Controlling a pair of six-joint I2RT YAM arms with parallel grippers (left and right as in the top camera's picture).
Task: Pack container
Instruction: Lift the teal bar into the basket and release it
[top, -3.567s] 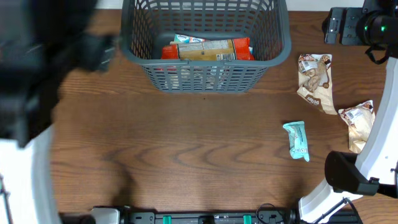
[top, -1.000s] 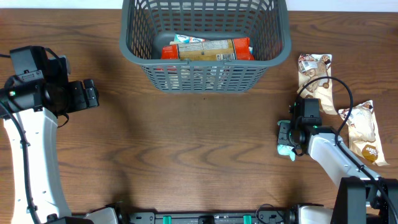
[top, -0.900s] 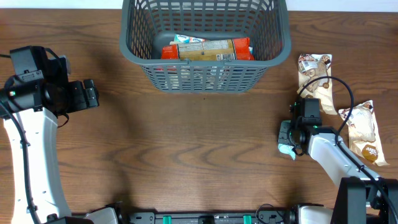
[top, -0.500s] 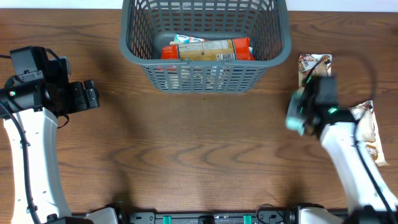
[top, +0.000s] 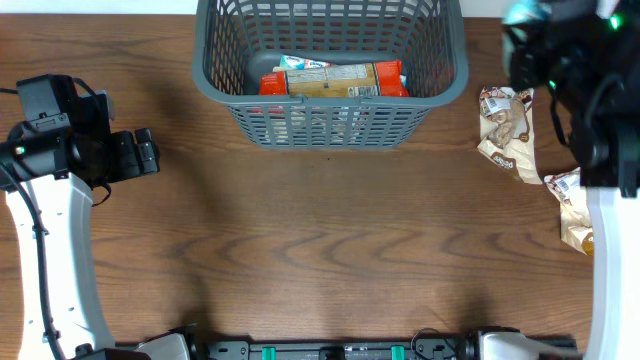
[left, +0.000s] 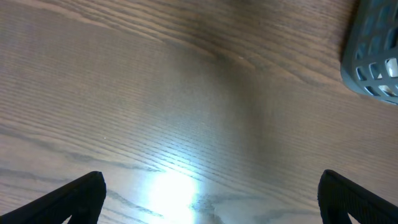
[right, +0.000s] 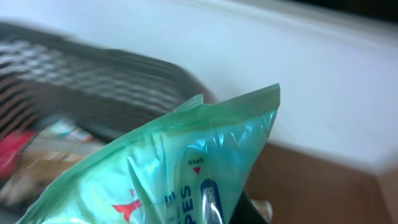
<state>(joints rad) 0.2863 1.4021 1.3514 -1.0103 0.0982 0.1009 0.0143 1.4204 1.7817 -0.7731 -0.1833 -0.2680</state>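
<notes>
- The right claw has risen off the surface with the teal packet. It now hangs, blurred, by the far right corner of the grey basket, clamped on that packet.
- The basket sits at the far middle of the surface, with several packets on its floor.
- The left claw hovers left of the basket, spread wide and empty.
- A brown snack packet lies right of the basket, and a second brown packet lies nearer the front.

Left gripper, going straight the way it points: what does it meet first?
Likely the bare table, though depth is unclear: between the left gripper's open fingers the wrist view shows only wood, and the container sits off to the upper right.
</notes>
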